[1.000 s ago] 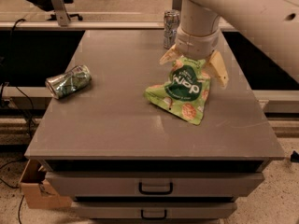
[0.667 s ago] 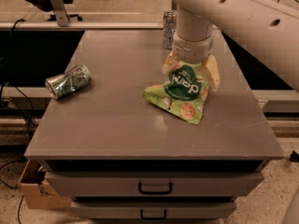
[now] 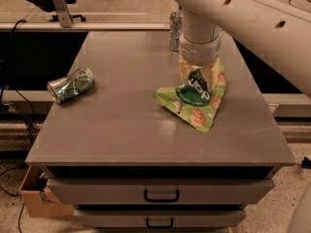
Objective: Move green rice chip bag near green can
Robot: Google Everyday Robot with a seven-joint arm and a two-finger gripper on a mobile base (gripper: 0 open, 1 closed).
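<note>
Resting place of the chip bag (image 3: 193, 100): right of centre in the frame, its lower corner on the grey table (image 3: 121, 130), its top end inside my claw.
Claw (image 3: 198, 76): straight above the bag and closing on its top end; I see a tan finger (image 3: 183, 71) at each side of the crinkled foil.
Green can (image 3: 71, 84): on its side near the table's left edge, well apart from the bag, with nothing lying between them.
Silver can (image 3: 175, 29): upright at the far edge, just behind my arm (image 3: 252, 18) in the upper middle of the frame.
Risk, grip: I judge the hold will be on thin foil only, so the bag could slide out when I lift or swing left.
Risk, green can: it lies on its round side close to the edge; if the bag or claw nudges it on arrival, it could roll off the left side.
Risk, silver can: my arm stands close to it; a wide swing could tip it over.
Risk, drag: if I carry low, the hanging corner may scrape the table and twist the bag in the claw.
Count: one chip bag, two cans (one green, one silver), one claw, one table with two drawers (image 3: 97, 193) beneath.
</note>
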